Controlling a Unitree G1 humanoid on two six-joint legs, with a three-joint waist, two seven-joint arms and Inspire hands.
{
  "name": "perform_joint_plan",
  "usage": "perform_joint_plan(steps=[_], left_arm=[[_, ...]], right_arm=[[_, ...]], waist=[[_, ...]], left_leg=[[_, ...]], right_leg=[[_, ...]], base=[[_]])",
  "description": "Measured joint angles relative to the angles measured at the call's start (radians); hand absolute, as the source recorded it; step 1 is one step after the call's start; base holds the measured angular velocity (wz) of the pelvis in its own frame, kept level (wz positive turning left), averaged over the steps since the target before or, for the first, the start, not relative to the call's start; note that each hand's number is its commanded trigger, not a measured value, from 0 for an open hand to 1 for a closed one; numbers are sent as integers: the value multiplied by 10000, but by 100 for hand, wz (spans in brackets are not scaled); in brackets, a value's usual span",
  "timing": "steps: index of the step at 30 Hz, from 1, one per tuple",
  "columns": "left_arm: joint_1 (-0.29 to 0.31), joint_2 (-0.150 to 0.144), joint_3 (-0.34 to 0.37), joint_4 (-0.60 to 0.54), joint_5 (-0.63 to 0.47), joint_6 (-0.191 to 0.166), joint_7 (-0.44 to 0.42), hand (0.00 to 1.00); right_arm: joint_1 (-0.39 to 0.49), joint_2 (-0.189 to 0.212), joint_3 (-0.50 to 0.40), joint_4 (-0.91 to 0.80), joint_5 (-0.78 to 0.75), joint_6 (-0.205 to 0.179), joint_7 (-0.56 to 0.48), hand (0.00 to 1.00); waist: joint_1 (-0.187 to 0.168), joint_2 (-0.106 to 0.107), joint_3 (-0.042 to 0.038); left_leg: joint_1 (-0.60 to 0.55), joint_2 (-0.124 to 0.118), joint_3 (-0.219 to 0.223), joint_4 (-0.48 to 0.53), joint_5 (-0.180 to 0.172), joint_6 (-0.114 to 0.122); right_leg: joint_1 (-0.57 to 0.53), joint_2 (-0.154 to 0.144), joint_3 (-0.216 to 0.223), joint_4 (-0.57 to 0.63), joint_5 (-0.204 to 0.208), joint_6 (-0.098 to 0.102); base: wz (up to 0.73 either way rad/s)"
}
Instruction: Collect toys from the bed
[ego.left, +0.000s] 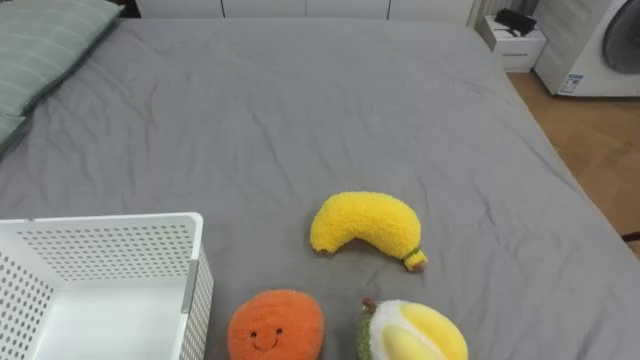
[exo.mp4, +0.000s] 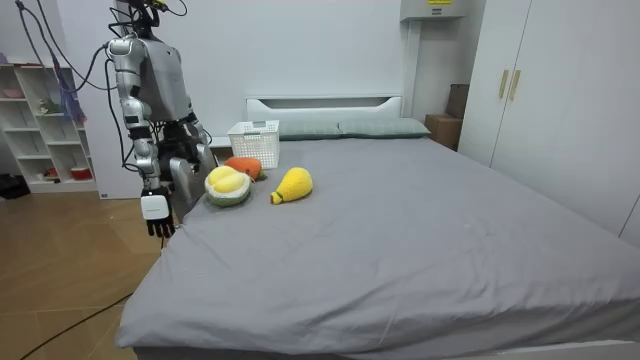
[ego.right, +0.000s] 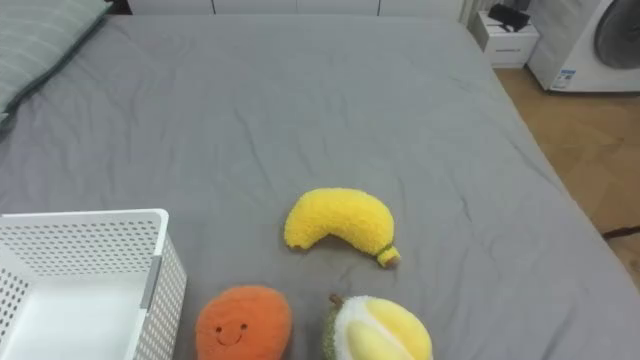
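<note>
While standing at the bed's (ego.left: 300, 100) side: observing right hand (exo.mp4: 158, 215) hanging by the mattress edge, fingers loose, pinching nothing. Logging orange toy (ego.left: 275, 325) just beside white basket (ego.left: 100, 265), durian toy (ego.left: 415, 335) and banana toy (ego.left: 362, 228) near, unobstructed. Pillows (ego.left: 45, 45) far left.

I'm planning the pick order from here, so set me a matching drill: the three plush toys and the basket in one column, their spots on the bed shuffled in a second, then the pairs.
Things:
1. banana plush
2. orange plush
3. durian plush
4. white basket

Places:
a. lower left of the eye views
b. right beside the basket, on its right
c. farther up the bed than the other toys
d. near edge, right of the orange plush

Pairs: 1-c, 2-b, 3-d, 4-a
</note>
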Motion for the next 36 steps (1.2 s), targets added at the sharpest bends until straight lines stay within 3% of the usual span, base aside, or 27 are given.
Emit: perform_joint_plan(steps=[10, 18, 23, 30, 32, 35, 36], left_arm=[[5, 22, 420, -64, 31, -226, 144, 0], [40, 39, 786, -4, -94, -165, 178, 0], [76, 43, 963, -48, -269, 13, 184, 0], [270, 186, 1963, -91, -460, 15, 203, 0], [305, 242, 2192, -238, -491, 98, 204, 0], [488, 298, 2329, -409, -512, 109, 205, 0], [511, 353, 2338, -444, -533, 106, 209, 0]], right_arm=[[7, -58, -5, 1, 238, -139, 1, 0], [114, -48, -171, 16, 448, -118, -171, 0], [382, 95, -1141, 162, 1138, -91, -816, 0], [546, 125, -3640, -90, 3976, -134, -1856, 0], [435, -46, -4366, -511, 4385, -112, -2171, 0], [244, -327, -4737, -1233, 4731, -150, -2735, 0], [171, -447, -4825, -1643, 4867, -240, -3049, 0]], waist=[[31, 27, 11], [-1, -5, 9], [-116, -24, -4], [-613, -270, -1], [-709, -369, 2], [-826, -437, 4], [-838, -532, -38]], left_leg=[[-20, 12, 30, -13, 6, -11], [25, 12, 32, -28, 10, -16], [41, 10, 25, -21, 10, -16], [196, 32, 206, -172, 30, -40], [188, 28, 251, -156, 37, -43], [183, 25, 288, -158, 37, -41], [163, 24, 295, -162, 40, -41]], right_leg=[[-48, 38, 29, 5, 2, -3], [3, 44, 57, -8, 7, -10], [0, 22, 79, -6, 7, -10], [9, 66, 264, 23, 16, -26], [-45, 99, 368, 11, 54, -32], [-78, 112, 415, -7, 82, -31], [-146, 110, 429, 18, 84, -31]], base=[[0], [0], [0], [-8], [-13], [-6], [-4]])
